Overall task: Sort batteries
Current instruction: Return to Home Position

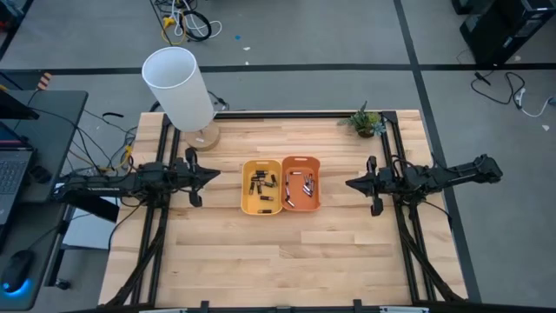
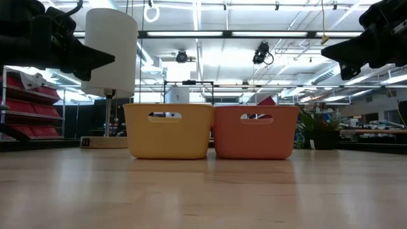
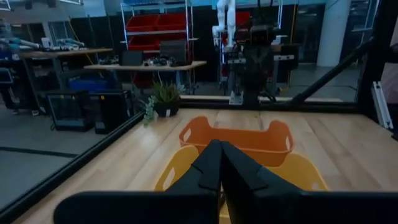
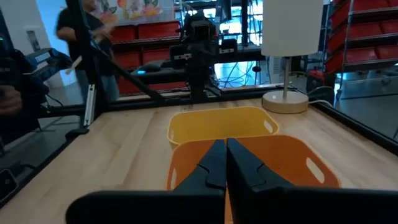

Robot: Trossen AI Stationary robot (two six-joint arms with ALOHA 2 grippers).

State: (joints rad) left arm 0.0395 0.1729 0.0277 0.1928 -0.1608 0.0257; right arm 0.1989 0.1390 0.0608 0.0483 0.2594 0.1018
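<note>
Looking down on the table [image 1: 261, 261], we find two bins side by side at its centre, their long walls touching: the yellow bin [image 1: 261, 209] on the 9 o'clock side and the orange bin [image 1: 301, 161] on the 3 o'clock side. The dark batteries [image 1: 263, 185] lie loose on the floor of the yellow bin. The silver batteries [image 1: 300, 185] lie in the orange bin.

The left hand [image 1: 215, 176] hangs at 9 o'clock of the bins, pointing toward the yellow bin and apart from it. The right hand [image 1: 350, 183] mirrors it at 3 o'clock, pointing at the orange bin and also apart from it. From table height we see both hands held above the bins' rims and clear of the wood.

In the left wrist view the fingers [image 3: 205, 171] are pressed together with nothing between them, and the right wrist view shows the same. So we read both hands as closed and empty.

A lamp [image 1: 180, 85] with a white shade stands at 11 o'clock near the far edge. A small plant [image 1: 366, 120] sits at 1 o'clock. In the right wrist view a blurred person [image 4: 87, 31] stands beyond the table.
</note>
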